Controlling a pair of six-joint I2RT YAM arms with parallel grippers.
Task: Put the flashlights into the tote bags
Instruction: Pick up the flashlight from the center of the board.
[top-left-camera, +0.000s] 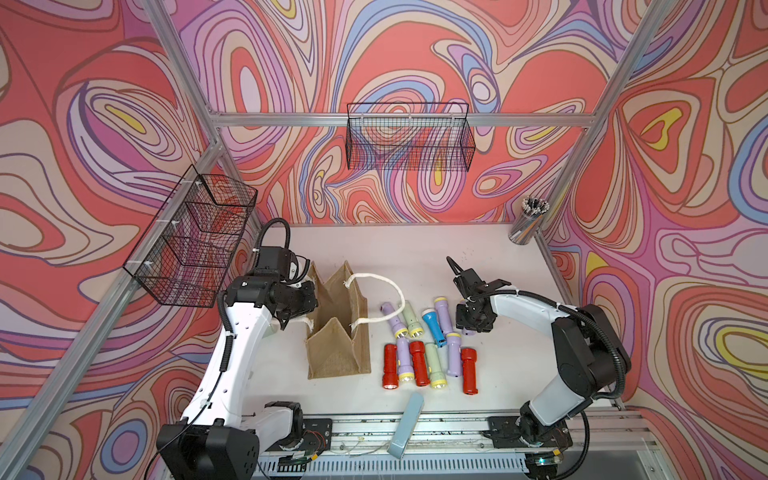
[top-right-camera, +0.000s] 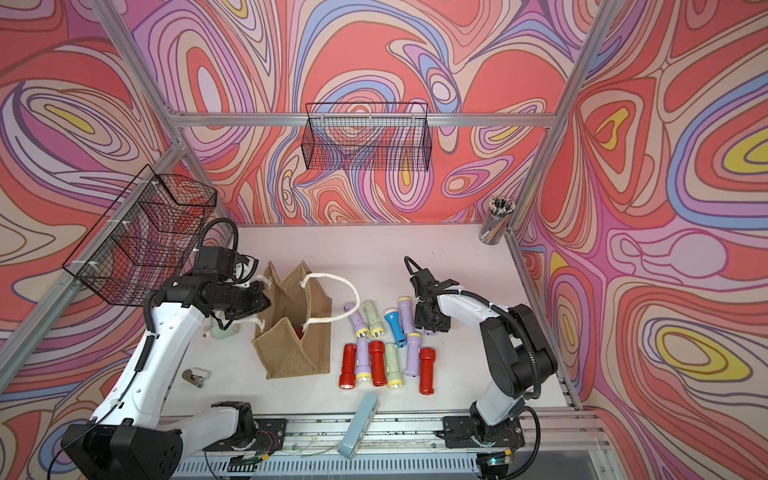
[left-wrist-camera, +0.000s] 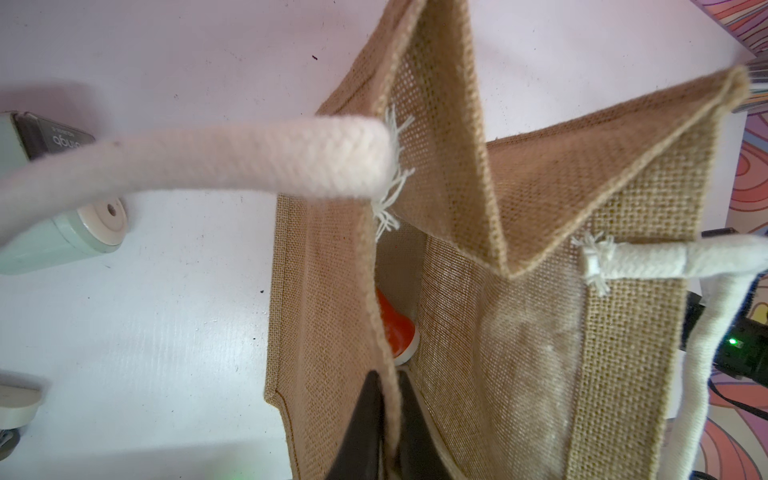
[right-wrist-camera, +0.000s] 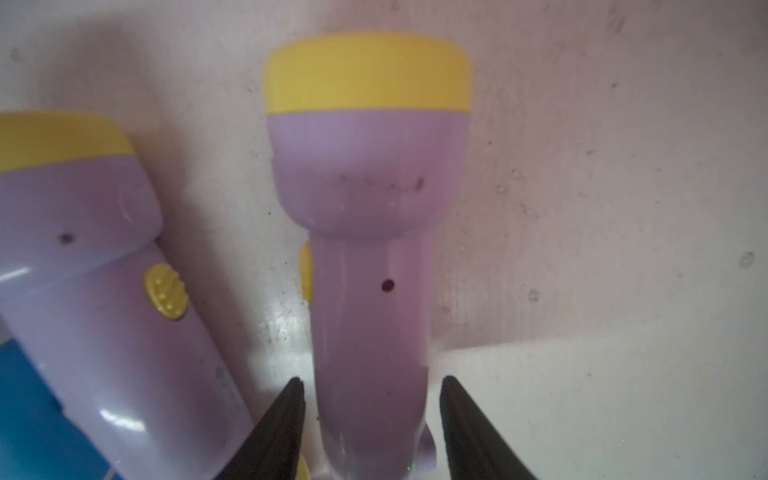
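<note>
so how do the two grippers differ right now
The left gripper is shut, pinching the rim of the tote bag. The right gripper is open, its jaws either side of a lilac flashlight with a gap on each side. The left one sits up at bag-top height, while the right one is low over the table. Both have black tapered fingers.

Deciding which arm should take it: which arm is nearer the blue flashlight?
Right. The right arm hangs just beside the blue flashlight, its jaws straddling a lilac flashlight. The left arm is across the tote bag from it, jaws pinching the bag's rim.
</note>
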